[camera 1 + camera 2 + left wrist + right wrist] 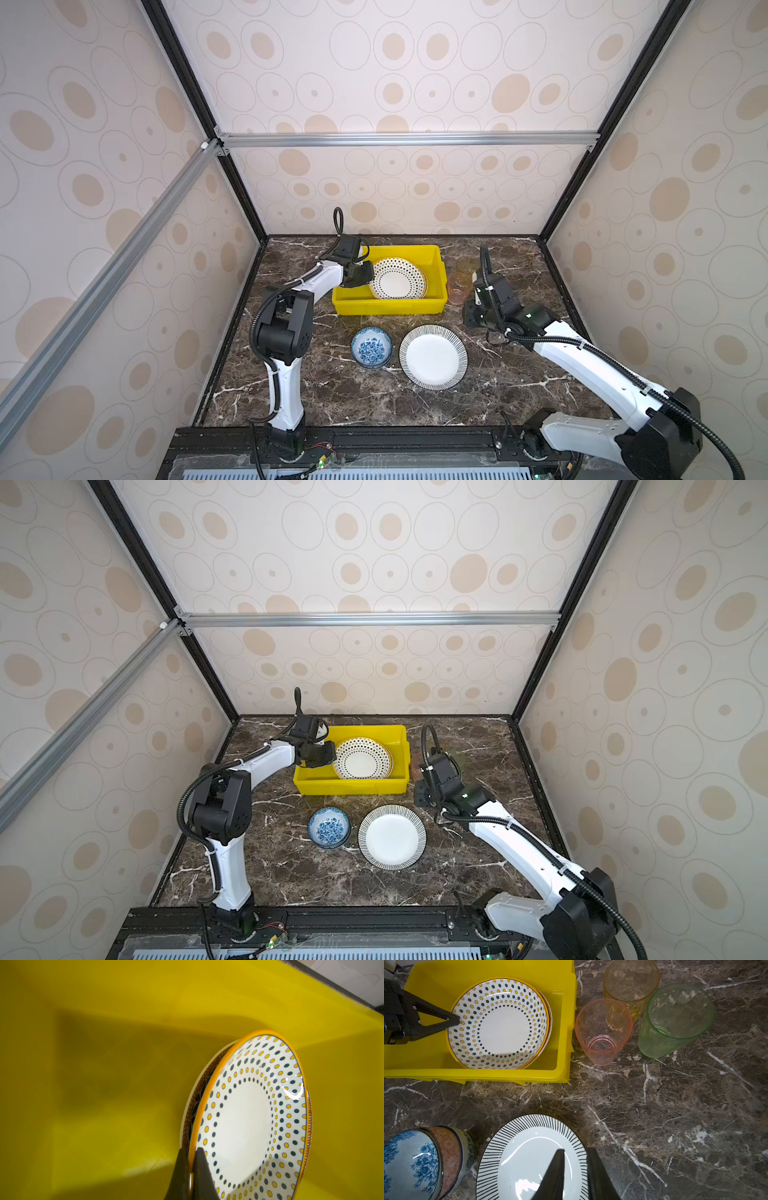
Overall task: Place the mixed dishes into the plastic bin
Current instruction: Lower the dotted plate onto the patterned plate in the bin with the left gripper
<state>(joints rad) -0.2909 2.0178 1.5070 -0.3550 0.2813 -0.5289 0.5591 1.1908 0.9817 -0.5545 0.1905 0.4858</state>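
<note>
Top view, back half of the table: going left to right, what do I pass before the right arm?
left gripper, shut on the plate's rim → dotted plate → yellow bin's right wall → pink cup. The amber cup overlaps the pink one, so it is left out.

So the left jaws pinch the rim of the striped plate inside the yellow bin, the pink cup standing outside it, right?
No, wrong plate: the left jaws pinch the rim of the dotted plate inside the yellow bin; the left wrist view shows it. The pink cup does stand outside it.
</note>
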